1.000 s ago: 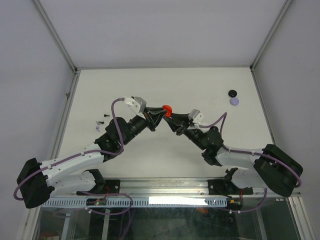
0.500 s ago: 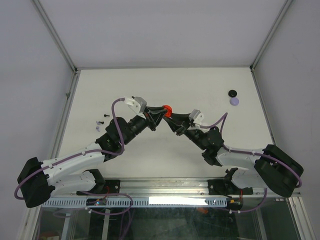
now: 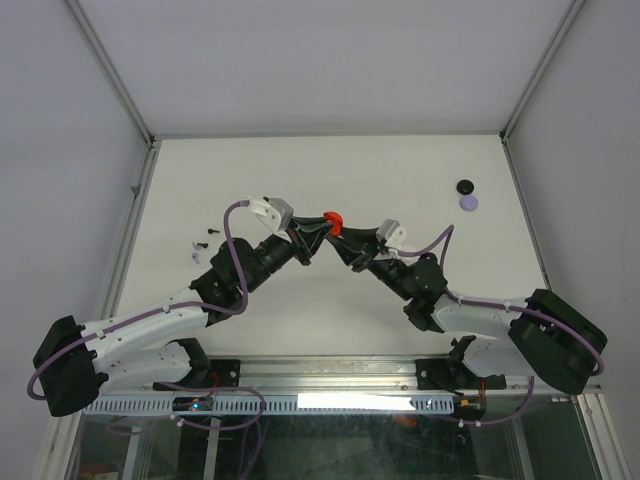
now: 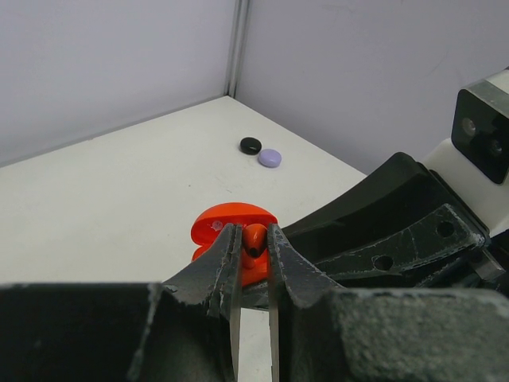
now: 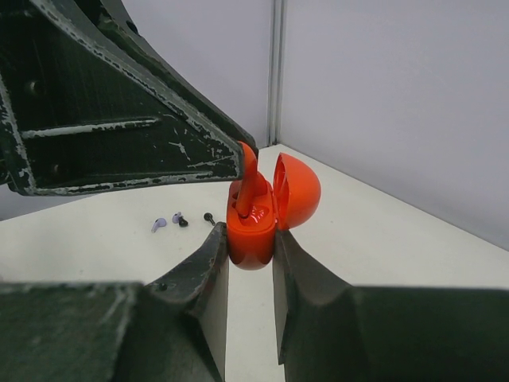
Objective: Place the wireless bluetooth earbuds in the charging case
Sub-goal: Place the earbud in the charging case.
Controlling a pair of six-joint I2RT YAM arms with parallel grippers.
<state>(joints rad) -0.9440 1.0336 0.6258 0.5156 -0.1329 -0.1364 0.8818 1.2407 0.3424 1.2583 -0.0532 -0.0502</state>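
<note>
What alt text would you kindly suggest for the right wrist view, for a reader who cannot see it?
The right gripper clamps an open red charging case, while the left gripper, from upper left, holds a red earbud in its opening. A lavender earbud lies on the table behind.

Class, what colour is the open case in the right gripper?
The case is orange-red, clearest in the right wrist view.

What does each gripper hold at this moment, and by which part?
The right gripper clamps the open red charging case by its lower half. The left gripper pinches a red earbud by its upper end, its lower end at the case's opening.
</note>
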